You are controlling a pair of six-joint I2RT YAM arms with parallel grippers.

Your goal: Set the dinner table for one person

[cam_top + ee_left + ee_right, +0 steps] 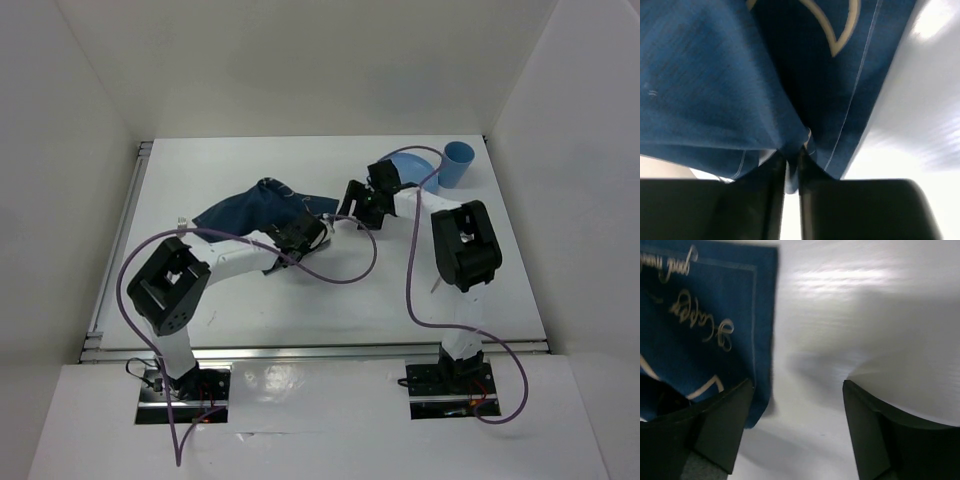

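Two arms: both reach out over the dinner table (330, 310), a plain white top with a metal rail (117, 250) down its left edge.
Placemat (245, 210): navy cloth, rumpled and bunched, lying left of the table's middle; its right end is gathered up at the left gripper.
Left gripper (305, 232): clenched on a fold of the placemat. In the left wrist view its fingers (765, 200) stand almost together, with blue cloth pinched between them and draping away above.
Right gripper (352, 205): just right of the left one, released, holding nothing. Its jaws stand wide apart over bare white table. A placemat corner with cream script lies by the finger on the left of the right wrist view; whether they touch I cannot tell.
Plate (405, 163): light blue, at the far right of the table, partly hidden behind the right arm.
Cup (458, 165): blue, upright, just right of the plate, near the far right corner.
Cables (410, 270): purple, looping from each arm.
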